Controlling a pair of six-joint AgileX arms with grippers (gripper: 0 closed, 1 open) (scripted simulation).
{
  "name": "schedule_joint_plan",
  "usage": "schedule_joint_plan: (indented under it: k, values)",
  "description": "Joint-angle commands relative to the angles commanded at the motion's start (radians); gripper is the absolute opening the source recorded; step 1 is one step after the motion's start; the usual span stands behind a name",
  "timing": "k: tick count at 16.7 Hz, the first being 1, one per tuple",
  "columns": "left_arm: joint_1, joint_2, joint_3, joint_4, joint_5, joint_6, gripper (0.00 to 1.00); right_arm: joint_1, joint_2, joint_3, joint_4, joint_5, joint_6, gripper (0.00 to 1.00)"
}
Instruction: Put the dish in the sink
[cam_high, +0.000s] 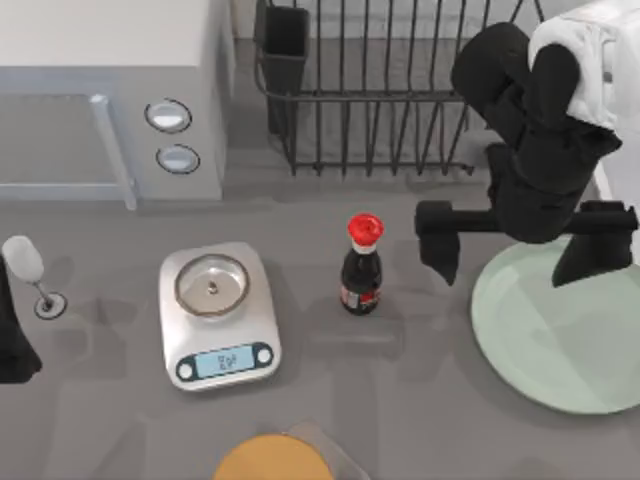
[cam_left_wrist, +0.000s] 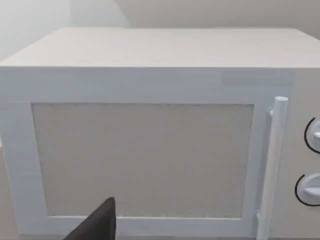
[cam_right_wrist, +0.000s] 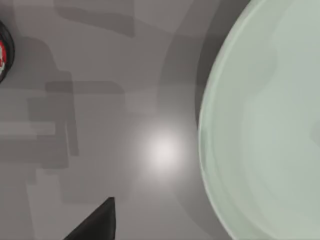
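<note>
Two arms share the grey surface (cam_high: 400, 400). From above, the right jaws (cam_high: 515, 245) hang with their fingers spread wide apart, one finger (cam_high: 440, 245) over bare surface and the other (cam_high: 590, 245) over the dish (cam_high: 560, 340). That pale green dish lies flat at the surface's right side, its far-left edge under the gap between the fingers, most of it on the far side of the jaws from the bottle (cam_high: 361, 266). The red-capped bottle stands upright just outside the finger over bare surface. A scale (cam_high: 219, 315) sits left of the bottle, and a yellow disc (cam_high: 272, 458) lies at the near edge. A black rack (cam_high: 400, 90) stands behind the right arm, and a microwave (cam_high: 110, 100) fills the far left corner. A wine glass (cam_high: 30, 275) stands at the left edge, next to the left arm (cam_high: 12, 340), parked there; I cannot tell how its jaws stand.

The left wrist view faces the microwave door (cam_left_wrist: 142, 160), handle (cam_left_wrist: 272, 165) and two knobs (cam_left_wrist: 311, 190), with a dark fingertip (cam_left_wrist: 97, 225) in front.

The right wrist view looks straight down: the dish's rim (cam_right_wrist: 207, 140) curves beside bare surface, a fingertip (cam_right_wrist: 97, 225) is apart from it, and the bottle (cam_right_wrist: 4, 55) is at the frame's edge.
</note>
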Motion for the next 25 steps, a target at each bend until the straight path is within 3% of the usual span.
schedule_joint_plan:
  k: [8, 14, 19, 24, 25]
  values:
    - [0.0, 0.0, 0.0, 0.0, 0.0, 0.0, 1.0, 0.001, 0.036, 0.018, -0.005, 0.002, 0.013, 1.0]
    - [0.0, 0.0, 0.0, 0.0, 0.0, 0.0, 1.0, -0.052, 0.11, -0.099, 0.162, 0.042, 0.049, 1.0]
    - [0.0, 0.0, 0.0, 0.0, 0.0, 0.0, 1.0, -0.005, 0.175, -0.186, 0.324, 0.014, 0.022, 1.0]
    - [0.0, 0.0, 0.0, 0.0, 0.0, 0.0, 1.0, 0.011, 0.183, -0.192, 0.349, 0.001, 0.013, 1.0]
    - [0.0, 0.0, 0.0, 0.0, 0.0, 0.0, 1.0, 0.011, 0.183, -0.192, 0.349, 0.001, 0.013, 0.92]
